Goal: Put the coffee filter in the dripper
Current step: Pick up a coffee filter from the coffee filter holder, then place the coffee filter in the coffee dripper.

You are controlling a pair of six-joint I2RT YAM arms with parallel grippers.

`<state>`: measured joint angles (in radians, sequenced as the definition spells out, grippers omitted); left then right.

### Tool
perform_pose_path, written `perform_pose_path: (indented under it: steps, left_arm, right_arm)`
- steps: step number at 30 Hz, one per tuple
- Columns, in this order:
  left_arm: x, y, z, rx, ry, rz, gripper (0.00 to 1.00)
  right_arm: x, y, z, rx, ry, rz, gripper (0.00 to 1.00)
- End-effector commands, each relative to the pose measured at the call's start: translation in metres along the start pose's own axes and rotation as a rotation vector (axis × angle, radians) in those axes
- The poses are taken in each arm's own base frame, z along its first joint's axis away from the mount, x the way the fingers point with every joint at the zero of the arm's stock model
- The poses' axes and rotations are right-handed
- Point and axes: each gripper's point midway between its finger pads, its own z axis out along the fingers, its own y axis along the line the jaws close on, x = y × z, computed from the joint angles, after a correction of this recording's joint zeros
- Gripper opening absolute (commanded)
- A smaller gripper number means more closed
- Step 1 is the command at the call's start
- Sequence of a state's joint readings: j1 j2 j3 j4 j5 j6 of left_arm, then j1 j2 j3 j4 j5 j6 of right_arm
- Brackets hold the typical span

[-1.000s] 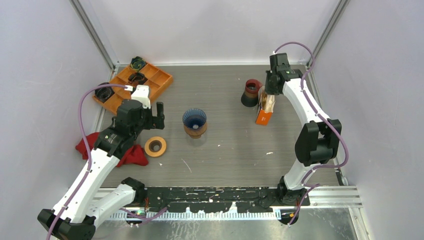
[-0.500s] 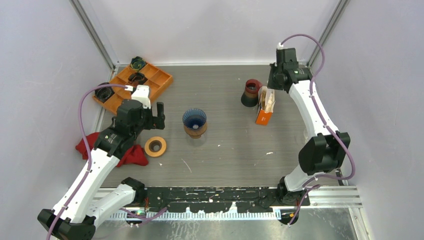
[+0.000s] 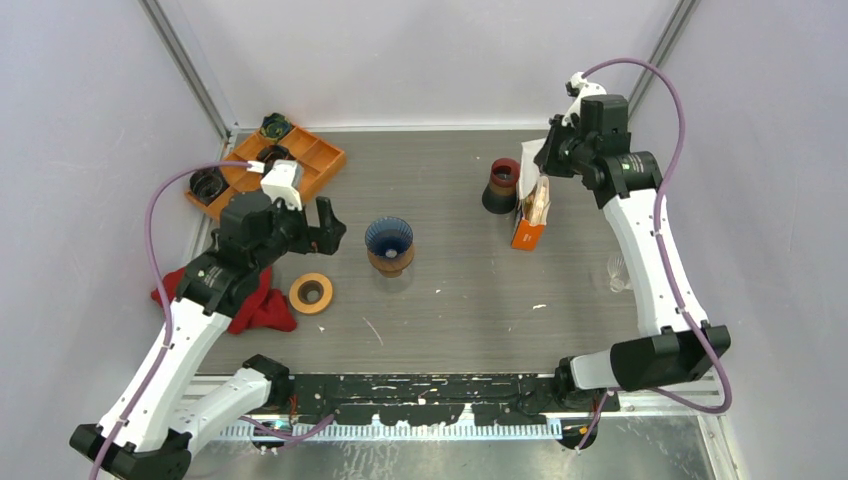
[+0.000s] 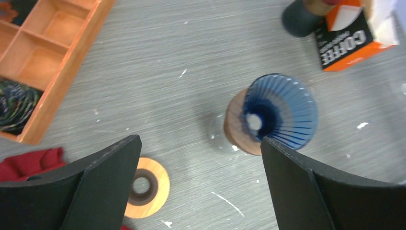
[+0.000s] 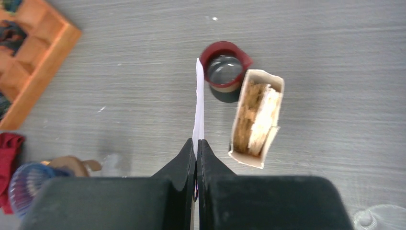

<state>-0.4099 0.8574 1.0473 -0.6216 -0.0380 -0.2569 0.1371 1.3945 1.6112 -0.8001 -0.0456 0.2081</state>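
- Your coffee filter (image 5: pixel 198 103) is a white paper sheet seen edge-on from the right wrist, pinched at its near end by the right claw (image 5: pixel 196 143), whose 2 fingers are pressed together on it.
- In that wrist view the filter's free end points to 12 o'clock and lines up with the left rim of the dark red cup (image 5: pixel 223 69), left of the open top of the orange filter box (image 5: pixel 256 117). You cannot tell from this view how high it sits above them.
- The box stands upright on the bench (image 3: pixel 470 300), just beside the cup, with more filters packed inside it.
- From above, the dripper (image 3: pixel 389 240), a blue ribbed cone on a wooden base, sits near the middle of the bench with nothing in it. The held filter is at about 2 o'clock from it, well apart.
- Your left claw (image 3: pixel 325 225) hangs at 9 o'clock from the dripper, spread wide and holding nothing.
- A wooden ring (image 3: pixel 311 293) lies at 8 o'clock from the dripper, with a red cloth (image 3: pixel 250 305) just beside it at 9 o'clock.
- An orange compartment tray (image 3: pixel 300 165) sits at 10 o'clock, in the far left corner.
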Motion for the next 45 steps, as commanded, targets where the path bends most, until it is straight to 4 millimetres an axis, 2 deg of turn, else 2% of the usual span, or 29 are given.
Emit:
perform_pose_path:
  steps: [1,7,13,17,32,37,45]
  left_arm:
    - [-0.035,-0.036,-0.013,0.176,-0.074,-0.041,0.99]
    - [-0.050,-0.070,-0.015,0.346,-0.066,-0.098,0.99]
    - [-0.062,-0.098,-0.012,0.494,-0.064,-0.159,0.99]
    - [-0.067,-0.111,-0.008,0.570,-0.056,-0.201,0.99]
    - [-0.075,-0.125,0.006,0.638,-0.016,-0.214,1.00]
    - [-0.074,-0.128,0.010,0.668,-0.001,-0.114,0.97]
    - [-0.072,-0.144,0.000,0.842,0.005,0.119,0.91]
  right_arm:
    - [-0.015,0.048,-0.033,-0.236,-0.081,-0.027,0.01]
    - [-0.006,0.094,-0.053,-0.433,-0.073,-0.060,0.01]
    - [0.014,0.143,-0.069,-0.627,-0.042,-0.109,0.01]
    - [0.029,0.166,-0.077,-0.733,-0.011,-0.135,0.01]
    - [0.047,0.203,-0.093,-0.891,-0.006,-0.255,0.01]
    - [0.058,0.214,-0.100,-0.970,0.007,-0.330,0.01]
    - [0.069,0.223,-0.105,-1.046,0.024,-0.431,0.01]
